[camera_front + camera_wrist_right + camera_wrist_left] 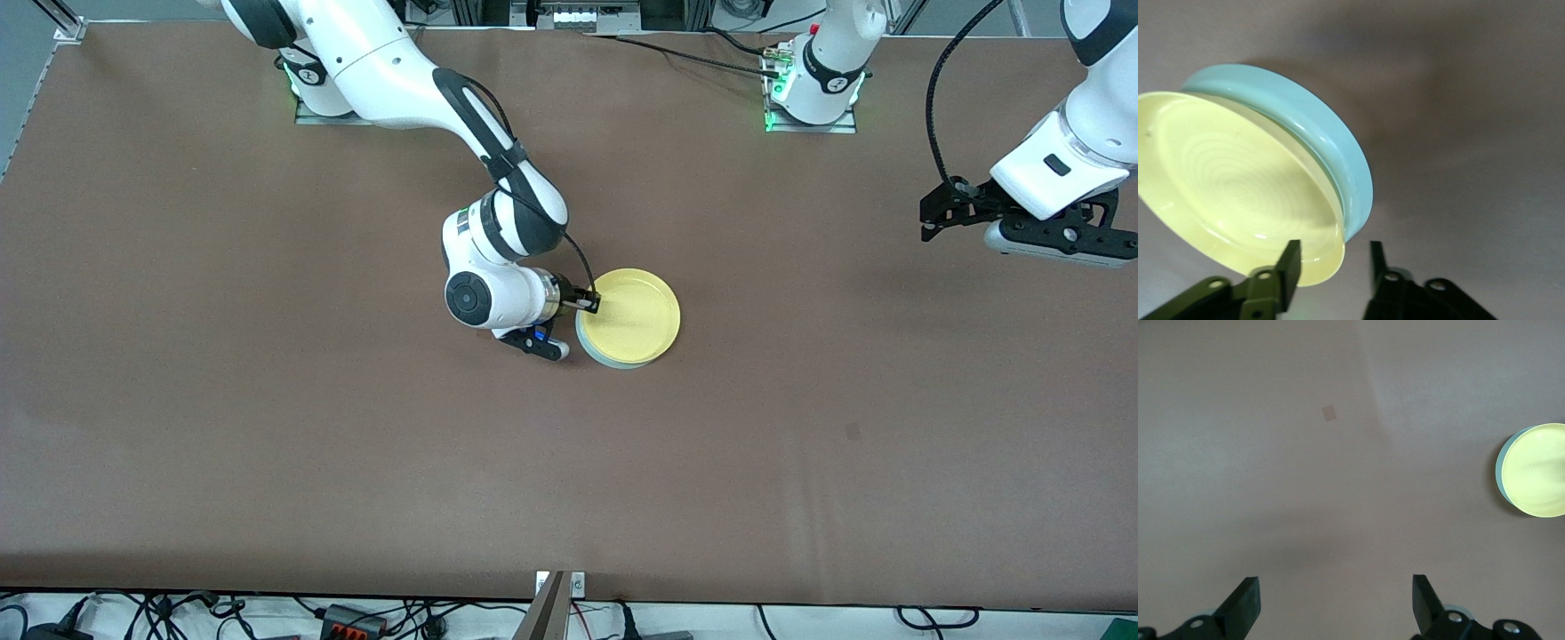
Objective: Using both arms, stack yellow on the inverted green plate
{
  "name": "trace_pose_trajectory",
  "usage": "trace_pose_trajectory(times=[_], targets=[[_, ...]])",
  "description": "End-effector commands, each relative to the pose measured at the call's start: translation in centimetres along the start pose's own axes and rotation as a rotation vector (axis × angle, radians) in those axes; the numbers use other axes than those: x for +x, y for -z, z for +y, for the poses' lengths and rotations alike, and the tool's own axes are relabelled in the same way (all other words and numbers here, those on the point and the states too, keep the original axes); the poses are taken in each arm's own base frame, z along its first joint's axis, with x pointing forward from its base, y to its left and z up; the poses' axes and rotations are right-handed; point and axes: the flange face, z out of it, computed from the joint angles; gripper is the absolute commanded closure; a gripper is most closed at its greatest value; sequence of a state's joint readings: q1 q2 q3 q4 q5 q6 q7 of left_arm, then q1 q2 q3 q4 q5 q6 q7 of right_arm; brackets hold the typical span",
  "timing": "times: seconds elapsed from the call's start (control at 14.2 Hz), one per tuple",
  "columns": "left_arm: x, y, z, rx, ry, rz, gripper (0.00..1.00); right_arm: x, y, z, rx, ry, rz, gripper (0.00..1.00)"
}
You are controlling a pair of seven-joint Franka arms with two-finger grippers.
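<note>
Yellow, round and shallow, the plastic plate you are stacking sits right side up on the inverted pale mint-green plastic plate, near the middle of the brown table. Your right gripper is low at the stack's edge toward the right arm's end; in the right wrist view its fingers straddle the yellow rim with a narrow gap, not pinching it. Your left gripper waits with jaws wide over bare table at the left arm's end.
</note>
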State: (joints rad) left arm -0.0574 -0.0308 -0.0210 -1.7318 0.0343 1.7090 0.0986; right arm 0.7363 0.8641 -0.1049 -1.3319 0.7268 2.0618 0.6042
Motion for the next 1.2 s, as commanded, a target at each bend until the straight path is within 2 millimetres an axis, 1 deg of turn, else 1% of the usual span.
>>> trace_pose_trajectory(times=[0.0, 0.07, 0.21, 0.35, 0.49, 0.56, 0.7, 0.77, 0.84, 0.91, 1.06, 1.13], targets=[[-0.4, 0.7, 0.3, 0.02, 0.0, -0.002, 0.0, -0.7, 6.3, 0.0, -0.035, 0.016, 0.022, 0.0], [-0.4, 0.7, 0.3, 0.02, 0.0, -0.002, 0.0, -0.6, 9.2, 0.4, -0.056, 0.026, 0.04, 0.0], [-0.4, 0.7, 0.3, 0.02, 0.0, -0.002, 0.0, -0.9, 14.1, 1.2, -0.118, 0.058, 0.103, 0.0], [-0.4, 0.7, 0.3, 0.02, 0.0, -0.002, 0.0, -1.1, 19.2, 2.8, -0.202, 0.091, 0.161, 0.0], [-0.4, 0.7, 0.3, 0.019, 0.0, -0.003, 0.0, -1.1, 24.1, 5.2, -0.267, 0.12, 0.184, 0.0], [-0.4, 0.7, 0.3, 0.019, 0.0, -0.005, 0.0, -1.0, 27.3, 6.6, -0.259, 0.12, 0.196, 0.0], [-0.4, 0.7, 0.3, 0.019, 0.0, -0.006, 0.0, -0.6, 32.1, 9.1, -0.241, 0.113, 0.224, 0.0], [-0.4, 0.7, 0.3, 0.019, 0.0, -0.008, 0.0, -0.2, 33.6, 10.3, -0.251, 0.119, 0.236, 0.0], [-0.4, 0.7, 0.3, 0.019, 0.0, -0.008, 0.0, 0.6, 35.5, 11.9, -0.262, 0.118, 0.258, 0.0], [-0.4, 0.7, 0.3, 0.019, 0.0, -0.008, 0.0, 1.0, 37.7, 13.5, -0.289, 0.132, 0.275, 0.0], [-0.4, 0.7, 0.3, 0.019, 0.0, -0.008, 0.0, 1.6, 39.9, 15.5, -0.346, 0.189, 0.291, 0.0], [-0.4, 0.7, 0.3, 0.019, 0.0, -0.008, 0.0, 1.9, 41.0, 16.4, -0.348, 0.176, 0.306, 0.0]])
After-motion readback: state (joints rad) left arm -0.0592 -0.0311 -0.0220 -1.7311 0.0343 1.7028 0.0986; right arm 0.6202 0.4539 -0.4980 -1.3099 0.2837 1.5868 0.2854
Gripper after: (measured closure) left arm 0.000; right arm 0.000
